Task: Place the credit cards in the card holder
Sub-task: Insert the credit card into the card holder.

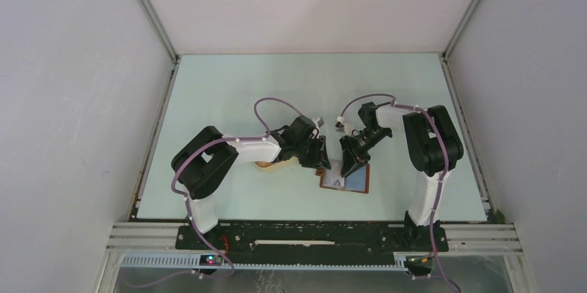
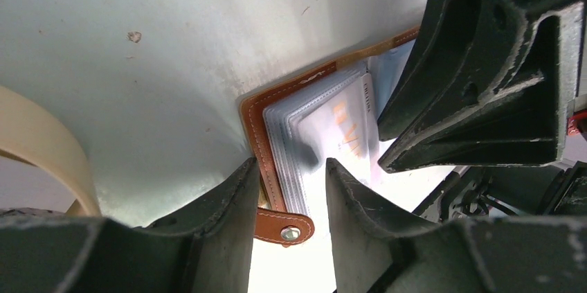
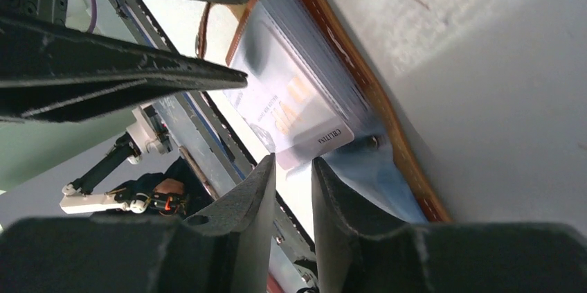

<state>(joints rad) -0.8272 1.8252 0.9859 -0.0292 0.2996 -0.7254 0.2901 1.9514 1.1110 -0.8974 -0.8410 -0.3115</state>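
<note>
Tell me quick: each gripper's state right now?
Left gripper: part open, fingers either side of the open card holder edge; grip cannot be told.
Right gripper: narrow gap at a whitish card; grip cannot be told.

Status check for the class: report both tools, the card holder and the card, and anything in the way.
Left tool straddles open card holder edge. Right tool pinches whitish card, partly in a sleeve. Cream tray sits aside.

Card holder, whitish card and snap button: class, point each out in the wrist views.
card holder (image 2: 255, 121): left wrist view, stitched leather edge.
whitish card (image 3: 297, 116): right wrist view, printed face.
snap button (image 2: 290, 234): left wrist view, metal stud on strap.
</note>
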